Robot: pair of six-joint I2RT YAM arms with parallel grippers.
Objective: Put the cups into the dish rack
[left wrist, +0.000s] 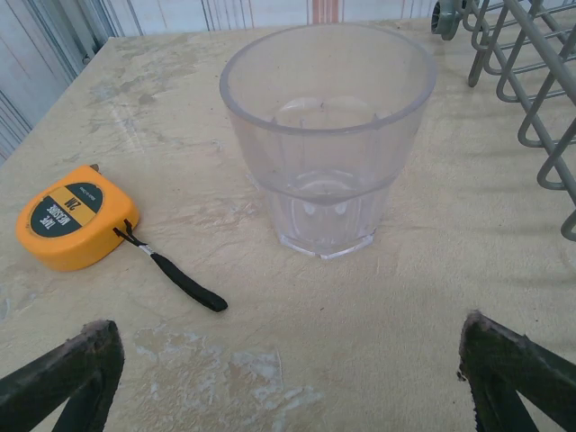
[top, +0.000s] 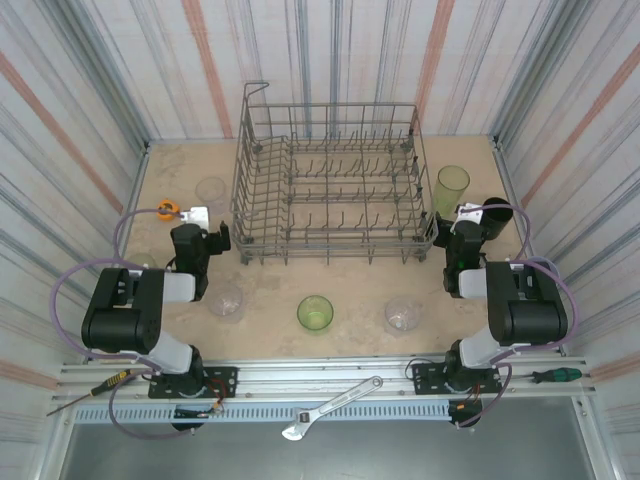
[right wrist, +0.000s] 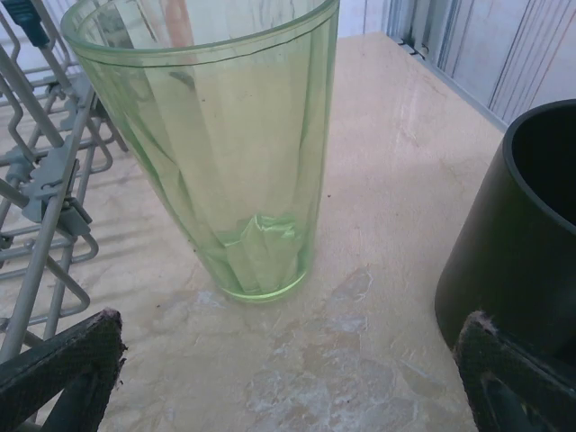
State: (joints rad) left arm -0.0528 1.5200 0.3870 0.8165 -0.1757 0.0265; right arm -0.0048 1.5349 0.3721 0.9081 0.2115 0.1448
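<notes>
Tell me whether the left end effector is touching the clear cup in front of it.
Apart. The left wrist view shows bare table between the left end effector and the clear cup.

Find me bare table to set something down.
Free: the strip between the dish rack and the short green cup; the far-left corner behind the tape measure. Crowded: right of the rack, around the tall green cup, black cup, right gripper.

The left arm and right arm are folded, elbows back, wrists reaching forward and low. The left pincer and right pincer both gape wide, gripping nothing.
</notes>
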